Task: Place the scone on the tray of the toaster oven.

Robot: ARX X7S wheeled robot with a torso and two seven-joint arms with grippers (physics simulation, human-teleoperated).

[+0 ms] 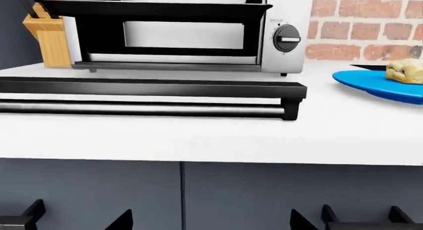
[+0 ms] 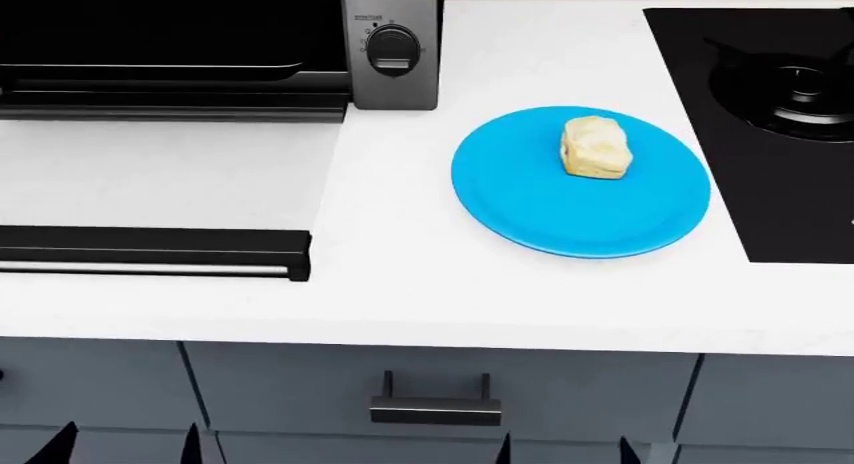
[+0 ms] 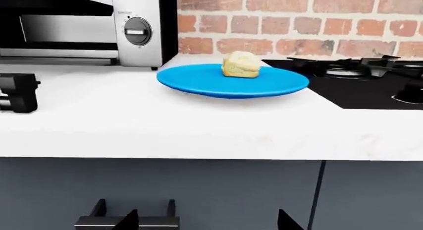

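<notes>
The scone (image 2: pixel 595 147) (image 3: pixel 240 64) (image 1: pixel 405 70), pale yellow and lumpy, sits on a round blue plate (image 2: pixel 534 209) (image 3: pixel 198 81) on the white counter. To its left stands the toaster oven (image 2: pixel 390 44) (image 1: pixel 284 39) with its drop-down door (image 2: pixel 147 246) (image 1: pixel 152 87) lying open and flat. The black tray (image 1: pixel 158 12) (image 2: pixel 160 72) sticks out of the oven cavity. My left gripper (image 1: pixel 211 222) (image 2: pixel 127 446) hangs open and empty in front of the cabinet, below the oven door. The right gripper (image 3: pixel 210 221) (image 2: pixel 565 449) is also open and empty, low before the cabinet, under the plate.
A black stovetop (image 2: pixel 761 114) (image 3: pixel 357 84) with burner grates lies right of the plate. A wooden knife block (image 1: pixel 49 36) stands left of the oven. A brick wall (image 3: pixel 297 22) backs the counter. A drawer handle (image 2: pixel 437 409) juts from the cabinet front.
</notes>
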